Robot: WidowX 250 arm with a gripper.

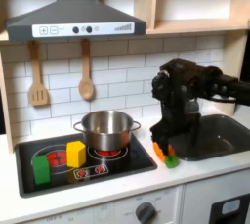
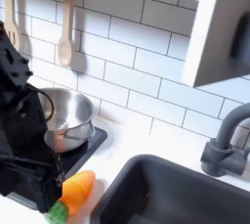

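- Down low, my gripper (image 1: 169,148) sits over the carrot (image 1: 164,155), just right of the stove (image 1: 29,179) in the first exterior view.
- Whether my fingers clench it, I cannot tell.
- The pot (image 1: 105,130) stands on the stove, behind the yellow block (image 1: 75,154) and green block (image 1: 41,167).

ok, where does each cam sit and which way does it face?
First exterior view: in front of the toy kitchen, looking at the tiled back wall; shows the stove, pot, sink and part of the arm, gripper down at the carrot.
Second exterior view: close and low by the sink, facing along the counter toward the pot; arm at the second exterior view's left.
Shared: pot, carrot, sink, arm.
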